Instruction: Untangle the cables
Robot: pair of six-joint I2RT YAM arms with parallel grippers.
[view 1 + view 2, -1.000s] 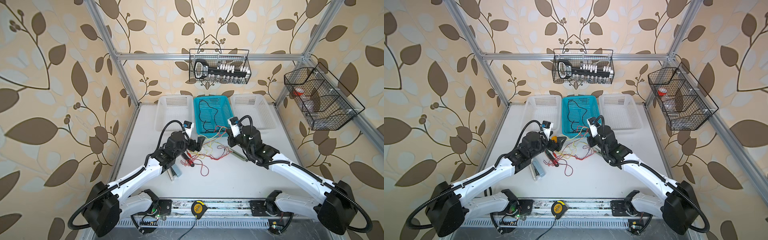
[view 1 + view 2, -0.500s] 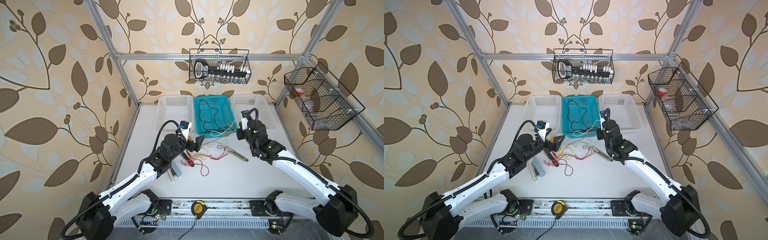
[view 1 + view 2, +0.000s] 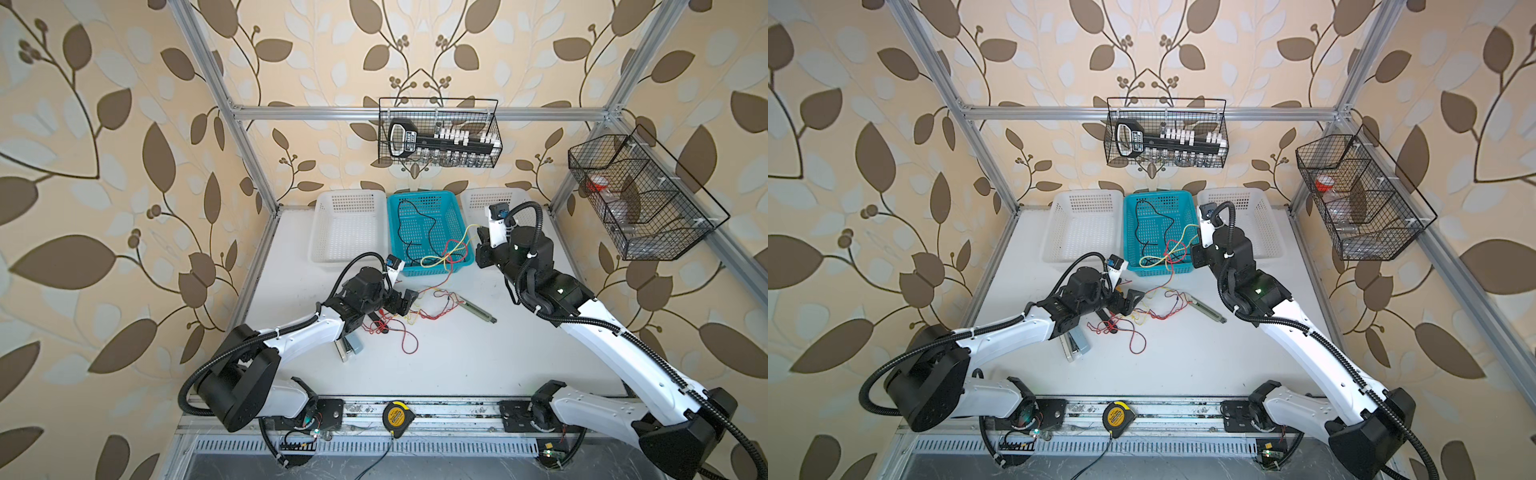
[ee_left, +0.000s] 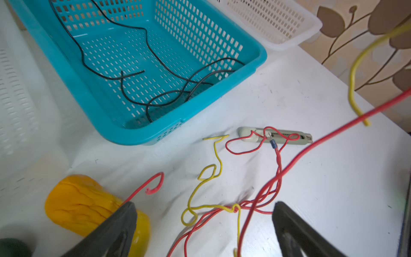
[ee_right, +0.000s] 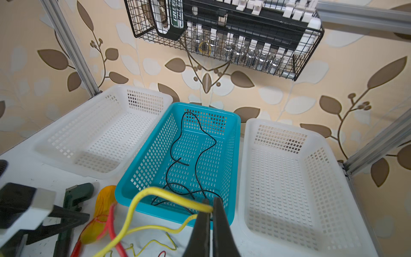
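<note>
Your right gripper (image 5: 210, 205) has its jaws pressed together on a thin yellow cable (image 5: 155, 192). The cable is pinched at the very tips and held above the front right corner of the turquoise perforated plastic basket (image 3: 392, 266). In both top views it arcs down and loops with a thin red cable (image 5: 111, 223) over the basket's front rim. Only the red one then runs to the tangle of red and yellow cables (image 3: 395, 324) on the white table (image 3: 457, 365).

Your left gripper (image 4: 204, 207) has its jaws wide apart, one finger on either side of the tangle's knot, gripping nothing. The wrist view doesn't settle whether the tips touch the table. A thin black cable (image 3: 409, 232) lies loose inside the turquoise basket.

Right of the tangle lies a grey-green pen-shaped utility knife (image 3: 478, 309) with a red loop draped across it. A soft orange-yellow lump (image 4: 89, 204) sits beside your left finger, next to a dark green pipe wrench (image 5: 73, 200).

Two white perforated plastic baskets (image 3: 347, 226) (image 5: 289, 178) flank the turquoise one along the back edge. A yellow tape measure (image 3: 394, 417) rests on the front rail.

An aluminium frame (image 3: 374, 112) boxes in the cell. Behind it is beige wallpaper with brown leaves (image 3: 124, 166). A black wire basket (image 3: 438, 133) hangs on the back bar and another black wire basket (image 3: 640, 195) on the right.
</note>
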